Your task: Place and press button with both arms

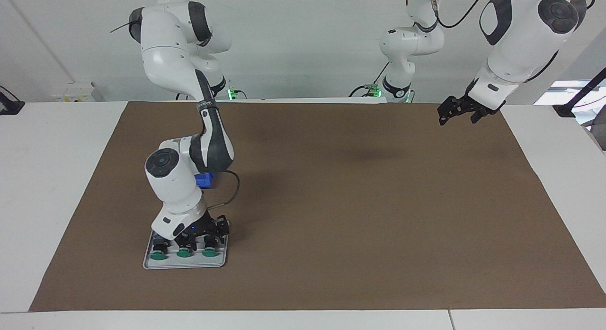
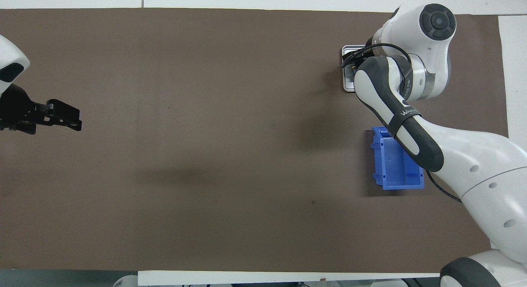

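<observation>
Facing view: buttons (image 1: 184, 252) lie lengthwise, green caps pointing away from robots

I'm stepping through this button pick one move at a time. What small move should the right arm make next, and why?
Probably close the right gripper on a button and lift it straight up. The gripper is down in the grey tray among the three green-capped buttons, none of them lifted yet; whether it already grips one I cannot tell. The left gripper waits open above the mat's edge.
</observation>
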`<act>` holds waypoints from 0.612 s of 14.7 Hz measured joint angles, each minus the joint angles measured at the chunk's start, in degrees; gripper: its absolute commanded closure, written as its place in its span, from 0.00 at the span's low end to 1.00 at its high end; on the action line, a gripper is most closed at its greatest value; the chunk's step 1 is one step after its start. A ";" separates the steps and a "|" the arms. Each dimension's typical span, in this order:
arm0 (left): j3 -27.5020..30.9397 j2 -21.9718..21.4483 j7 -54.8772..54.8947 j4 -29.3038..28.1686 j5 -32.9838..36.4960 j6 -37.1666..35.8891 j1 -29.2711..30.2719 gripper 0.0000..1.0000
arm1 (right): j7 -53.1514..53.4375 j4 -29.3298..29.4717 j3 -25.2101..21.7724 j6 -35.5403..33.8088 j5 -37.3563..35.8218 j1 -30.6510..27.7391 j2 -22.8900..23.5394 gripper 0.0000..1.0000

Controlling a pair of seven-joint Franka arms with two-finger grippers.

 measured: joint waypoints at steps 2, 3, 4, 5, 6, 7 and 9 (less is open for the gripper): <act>0.00 0.00 0.00 0.00 0.00 0.00 0.00 0.00 | 0.00 -0.47 -0.01 0.60 0.00 -0.10 0.23 0.17; 0.00 0.00 0.00 0.00 0.00 0.00 0.00 0.00 | 0.00 -0.76 -0.03 0.89 0.00 -0.11 0.36 0.18; 0.00 0.00 0.00 0.00 0.00 0.01 0.00 0.00 | 0.00 -1.03 -0.03 1.11 0.00 -0.10 0.46 0.21; 0.00 0.00 0.00 0.00 0.00 0.03 0.00 0.00 | 0.00 -1.22 -0.03 1.34 0.00 -0.11 0.53 0.21; 0.00 0.00 0.00 0.00 0.00 0.03 0.00 0.00 | 0.00 -1.41 -0.03 1.53 0.00 -0.10 0.56 0.22; 0.00 0.00 0.00 0.00 0.00 0.03 0.00 0.00 | 0.00 -1.59 -0.03 1.56 0.00 -0.11 0.57 0.25; 0.00 0.00 0.00 0.00 0.00 0.04 0.00 0.00 | 0.01 -1.73 -0.04 1.58 0.00 -0.12 0.59 0.31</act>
